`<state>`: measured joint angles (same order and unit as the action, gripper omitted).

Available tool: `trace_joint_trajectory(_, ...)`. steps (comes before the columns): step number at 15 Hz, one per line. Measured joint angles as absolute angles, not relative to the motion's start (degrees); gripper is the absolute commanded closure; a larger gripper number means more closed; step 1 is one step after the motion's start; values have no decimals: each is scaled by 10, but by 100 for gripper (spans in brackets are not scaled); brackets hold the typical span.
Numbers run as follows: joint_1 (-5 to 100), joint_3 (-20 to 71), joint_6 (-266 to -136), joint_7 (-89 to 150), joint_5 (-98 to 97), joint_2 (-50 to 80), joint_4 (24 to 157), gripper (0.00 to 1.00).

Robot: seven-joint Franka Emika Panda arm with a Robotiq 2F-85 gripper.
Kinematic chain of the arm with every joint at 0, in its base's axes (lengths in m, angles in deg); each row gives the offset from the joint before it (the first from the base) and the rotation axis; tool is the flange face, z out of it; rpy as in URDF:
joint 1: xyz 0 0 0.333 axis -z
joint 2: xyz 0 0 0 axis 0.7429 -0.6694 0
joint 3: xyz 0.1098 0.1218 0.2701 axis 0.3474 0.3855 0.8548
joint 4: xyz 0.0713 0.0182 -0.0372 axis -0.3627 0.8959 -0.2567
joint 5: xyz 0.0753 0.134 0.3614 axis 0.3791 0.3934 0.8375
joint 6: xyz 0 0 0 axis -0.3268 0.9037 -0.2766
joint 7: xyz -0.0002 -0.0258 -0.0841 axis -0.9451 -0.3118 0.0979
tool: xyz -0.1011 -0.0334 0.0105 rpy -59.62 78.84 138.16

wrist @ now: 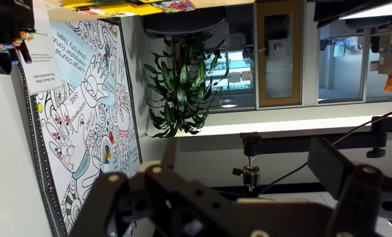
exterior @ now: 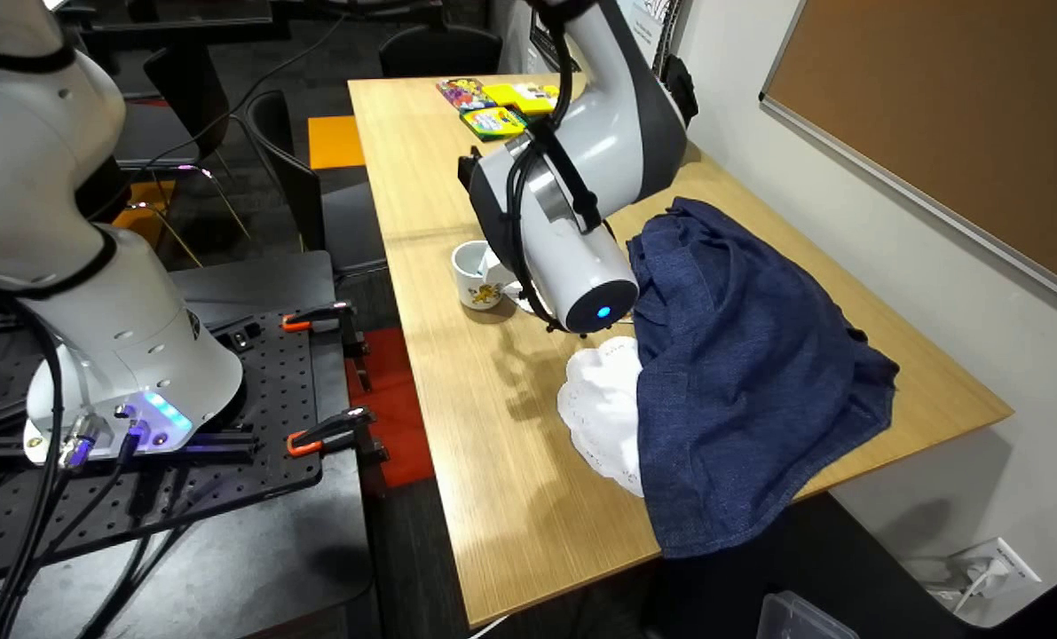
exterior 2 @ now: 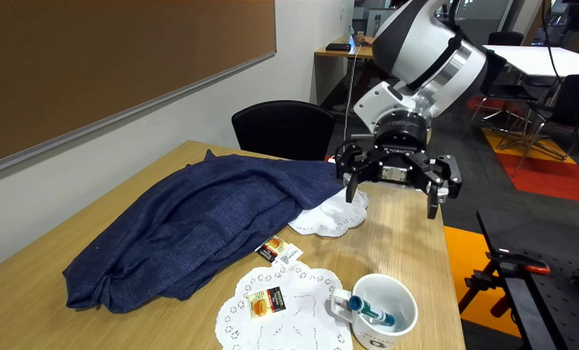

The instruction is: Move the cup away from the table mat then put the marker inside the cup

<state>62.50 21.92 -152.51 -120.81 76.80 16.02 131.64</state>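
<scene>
The white cup (exterior 2: 394, 295) stands upright by the table's edge, at the border of the table mat (exterior 2: 301, 316), its handle toward the mat. I cannot tell whether its base touches the mat. The cup (exterior: 473, 288) also shows in an exterior view. The marker (exterior 2: 373, 312), teal with a white band, lies tilted inside the cup, its cap end against the rim on the handle side. The mat is a white doily. My gripper (exterior 2: 391, 198) is open and empty, raised above the table, away from the cup. In the wrist view my fingers (wrist: 248, 161) are spread with nothing between them.
A dark blue cloth (exterior 2: 197, 228) is heaped on the table and partly covers another doily (exterior 2: 335, 216). One packet (exterior 2: 266, 301) lies on the mat; others (exterior 2: 277, 250) lie by the cloth. Yellow boxes (exterior: 497, 122) lie at the table's far end. A wall runs alongside.
</scene>
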Motion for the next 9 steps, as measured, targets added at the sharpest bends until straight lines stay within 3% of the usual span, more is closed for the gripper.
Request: trace_joint_trajectory(9, 615, 208, -1525, -1155, 779, 277, 1347, 0)
